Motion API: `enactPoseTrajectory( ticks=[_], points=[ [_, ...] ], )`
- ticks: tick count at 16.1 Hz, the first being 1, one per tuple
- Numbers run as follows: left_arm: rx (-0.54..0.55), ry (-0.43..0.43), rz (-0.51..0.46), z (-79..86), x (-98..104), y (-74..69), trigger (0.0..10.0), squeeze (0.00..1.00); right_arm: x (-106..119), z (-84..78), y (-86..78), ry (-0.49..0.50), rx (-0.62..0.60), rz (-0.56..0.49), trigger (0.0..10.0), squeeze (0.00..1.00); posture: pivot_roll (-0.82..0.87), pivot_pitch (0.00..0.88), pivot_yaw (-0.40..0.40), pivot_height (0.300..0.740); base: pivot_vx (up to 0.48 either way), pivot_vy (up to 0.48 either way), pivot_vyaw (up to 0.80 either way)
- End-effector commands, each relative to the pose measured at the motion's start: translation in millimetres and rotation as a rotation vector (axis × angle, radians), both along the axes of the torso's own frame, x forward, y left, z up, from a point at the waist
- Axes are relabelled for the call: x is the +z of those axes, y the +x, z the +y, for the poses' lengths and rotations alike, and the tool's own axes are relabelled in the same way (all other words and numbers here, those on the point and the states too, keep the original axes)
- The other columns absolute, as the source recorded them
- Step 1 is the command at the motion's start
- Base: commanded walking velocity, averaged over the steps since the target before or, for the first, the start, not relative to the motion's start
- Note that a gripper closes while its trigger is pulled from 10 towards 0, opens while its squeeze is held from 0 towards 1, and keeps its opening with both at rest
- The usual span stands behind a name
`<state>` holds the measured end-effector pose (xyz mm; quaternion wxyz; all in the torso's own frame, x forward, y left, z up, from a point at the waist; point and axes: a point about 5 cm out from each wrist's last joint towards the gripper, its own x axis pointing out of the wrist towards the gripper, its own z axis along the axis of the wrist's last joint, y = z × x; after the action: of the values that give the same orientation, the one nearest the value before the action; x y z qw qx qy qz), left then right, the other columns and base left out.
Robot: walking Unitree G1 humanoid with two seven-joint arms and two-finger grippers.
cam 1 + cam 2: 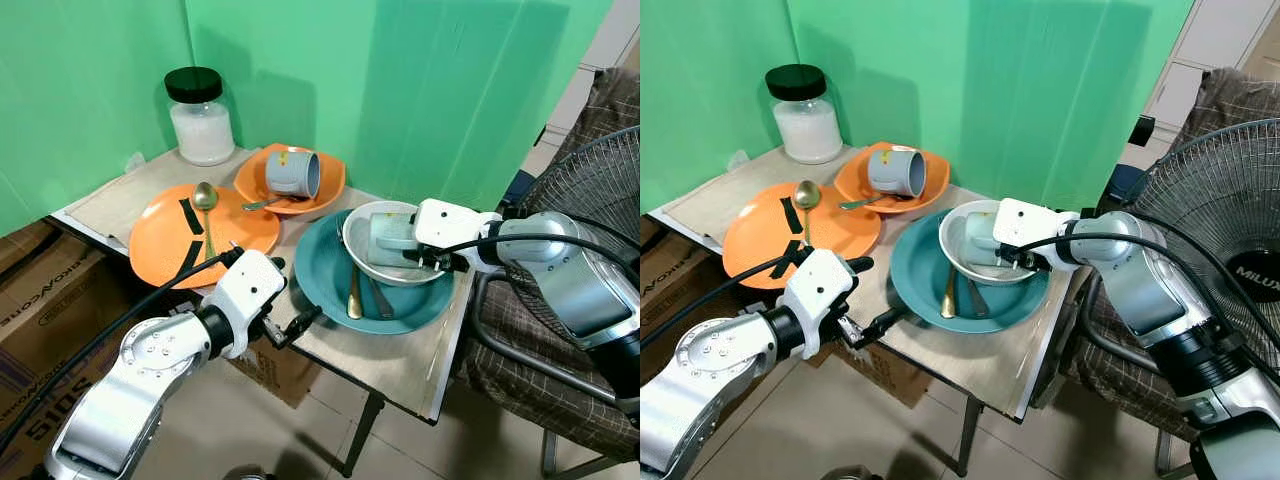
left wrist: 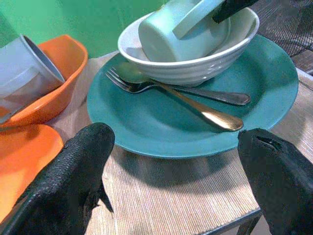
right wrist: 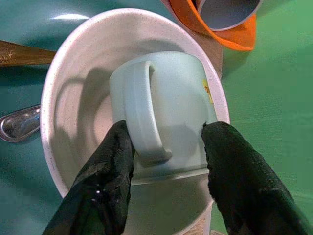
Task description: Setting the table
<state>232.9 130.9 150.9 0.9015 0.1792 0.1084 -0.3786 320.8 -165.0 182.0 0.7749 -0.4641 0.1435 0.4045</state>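
Observation:
A teal plate (image 1: 328, 288) near the table's front edge holds a white bowl (image 1: 354, 238), a fork (image 2: 128, 82) and a gold spoon (image 2: 215, 117). A mint cup (image 3: 176, 88) lies on its side in the bowl. My right gripper (image 3: 166, 142) reaches in from the right and is shut on the cup, one finger by the handle and one on the far side. My left gripper (image 2: 176, 186) hovers open just off the table's front edge, facing the teal plate. An orange plate (image 1: 160, 240) carries a gold spoon (image 1: 205, 197). Behind it, an orange bowl (image 1: 330, 185) holds a grey cup (image 1: 292, 172).
A black-lidded jar (image 1: 200, 115) stands at the table's back left corner against the green backdrop. A floor fan (image 1: 590, 190) and a plaid-cushioned chair (image 1: 520, 370) crowd the table's right side. Cardboard boxes (image 1: 40, 300) sit below the table on the left.

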Motion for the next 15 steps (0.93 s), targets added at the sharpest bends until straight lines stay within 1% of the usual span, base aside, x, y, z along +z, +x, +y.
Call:
enactPoseTrajectory(
  ticks=[1,5,7,9,10,11,12,13,15],
  points=[
    [-0.007,0.003,-0.013,-1.7,1.4,1.2,10.0,0.00,1.4,-4.5,3.3,-0.015,-0.022,-0.016,0.0,0.00,0.15,0.000,-0.040,0.740,0.000,0.000,0.00],
    [-0.012,0.003,-0.017,-1.3,2.3,1.9,10.0,0.00,0.1,-8.2,5.1,-0.010,-0.041,-0.017,0.0,0.00,0.15,0.000,-0.037,0.740,0.000,0.000,0.00],
    [-0.010,-0.019,-0.009,-1.6,4.4,2.0,10.0,0.00,-0.8,-8.1,5.9,-0.005,-0.045,-0.018,0.0,0.00,0.16,0.000,-0.037,0.740,0.000,0.000,0.00],
    [0.005,-0.037,-0.021,-1.6,7.8,4.5,10.0,0.00,-1.3,-5.1,5.8,0.006,-0.041,-0.018,0.0,0.00,0.16,0.000,-0.037,0.740,0.000,0.000,0.00],
    [0.016,-0.073,-0.030,-2.2,10.8,6.9,10.0,0.00,-1.1,-3.5,6.1,0.013,-0.038,-0.021,0.0,0.00,0.16,0.000,-0.036,0.740,0.000,0.000,0.00],
    [0.014,-0.090,-0.039,-2.6,12.5,7.8,10.0,0.78,-0.8,-3.1,6.2,0.015,-0.037,-0.024,0.0,0.00,0.16,0.000,-0.036,0.740,0.000,0.000,0.00],
    [0.016,-0.102,-0.037,-2.4,12.9,8.1,10.0,1.00,-0.7,-2.8,6.1,0.017,-0.035,-0.025,0.0,0.00,0.16,0.000,-0.036,0.740,0.000,0.000,0.00],
    [0.010,-0.120,-0.032,-2.1,13.6,8.1,10.0,1.00,-0.6,-2.1,6.0,0.021,-0.032,-0.028,0.0,0.00,0.16,0.000,-0.036,0.740,0.000,0.000,0.00],
    [0.001,-0.127,-0.061,0.1,17.6,10.3,10.0,1.00,0.6,0.1,5.7,0.027,-0.021,-0.035,0.0,0.00,0.16,0.000,-0.036,0.740,0.000,0.000,0.00]
  ],
)
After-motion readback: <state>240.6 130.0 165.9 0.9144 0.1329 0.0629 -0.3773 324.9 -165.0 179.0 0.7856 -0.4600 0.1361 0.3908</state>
